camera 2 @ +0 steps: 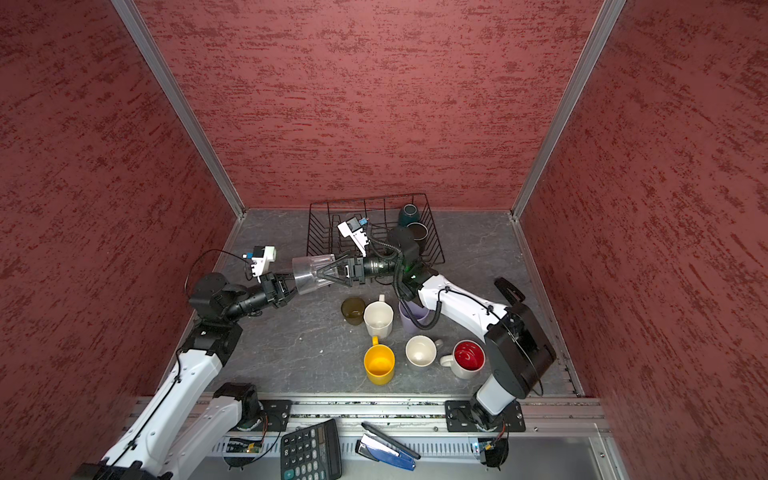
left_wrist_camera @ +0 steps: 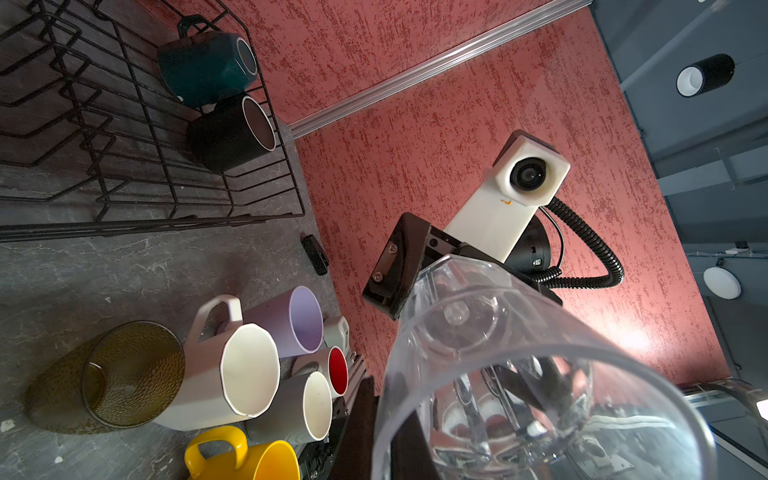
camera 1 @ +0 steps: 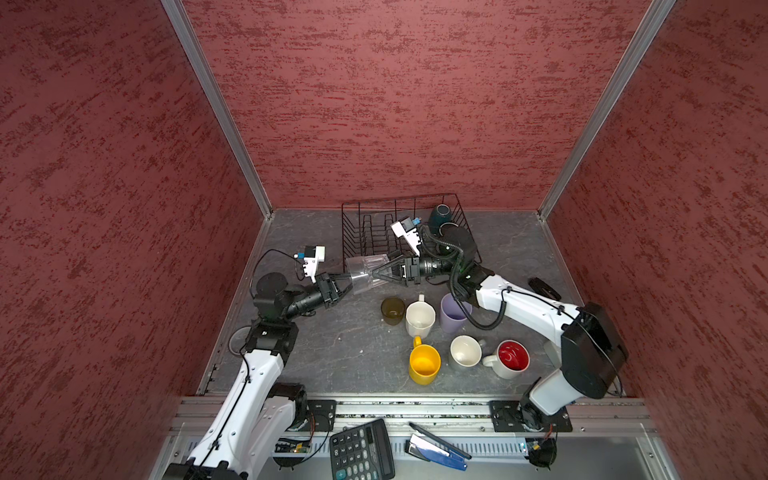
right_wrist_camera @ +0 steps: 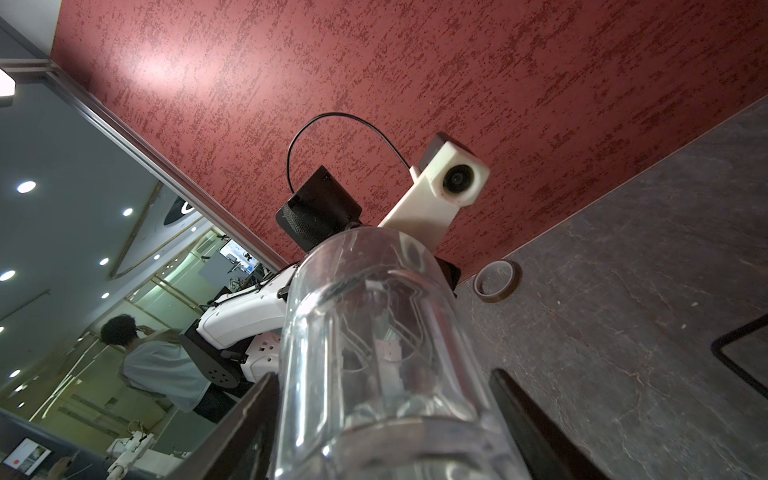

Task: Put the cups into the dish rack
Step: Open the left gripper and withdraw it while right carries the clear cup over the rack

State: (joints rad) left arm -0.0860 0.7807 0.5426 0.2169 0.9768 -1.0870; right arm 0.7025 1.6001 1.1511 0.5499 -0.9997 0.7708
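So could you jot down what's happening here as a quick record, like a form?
Held item: clear glass, on its side above the table
Left end effector: shut on the glass's rim
Right end effector: straddling its base end, grip unclear
In dish rack: teal mug, black mug
On table: olive glass, white mug, lavender tumbler, yellow mug, grey mug, red-lined mug

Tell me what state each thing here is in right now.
clear glass: held in the air on its side, between both grippers
left gripper: shut on the glass's rim
right gripper: jaws astride the glass's base, contact unclear
teal mug, black mug: standing in the dish rack
olive glass, white mug, lavender tumbler, yellow mug, grey mug, red-lined mug: upright on the table, empty
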